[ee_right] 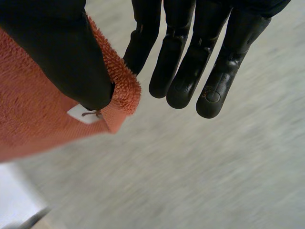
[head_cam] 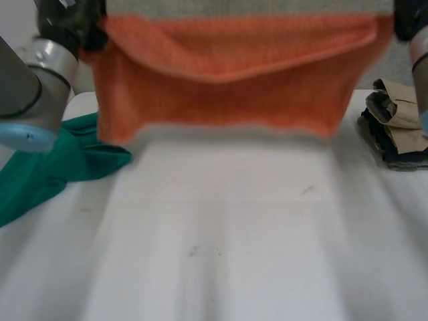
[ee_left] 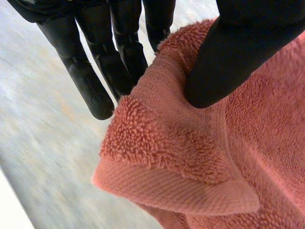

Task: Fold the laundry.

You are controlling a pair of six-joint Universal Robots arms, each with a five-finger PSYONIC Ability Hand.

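Orange towel (head_cam: 221, 87) hanging above the table's (head_cam: 234, 234) far side, spread between both hands. Left hand (ee_left: 233, 52) pinching top left corner under thumb. Right hand (ee_right: 57, 52) pinching right corner, grip looking shallow. Risk: right corner slipping free, towel swinging onto green cloth (head_cam: 60, 164) at left.

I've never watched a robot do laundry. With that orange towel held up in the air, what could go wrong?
The left hand and right hand each pinch just a corner of the orange towel under a thumb; either corner might slip free.
The towel's lower edge hangs near the green cloth; lowering could snag or cover it.
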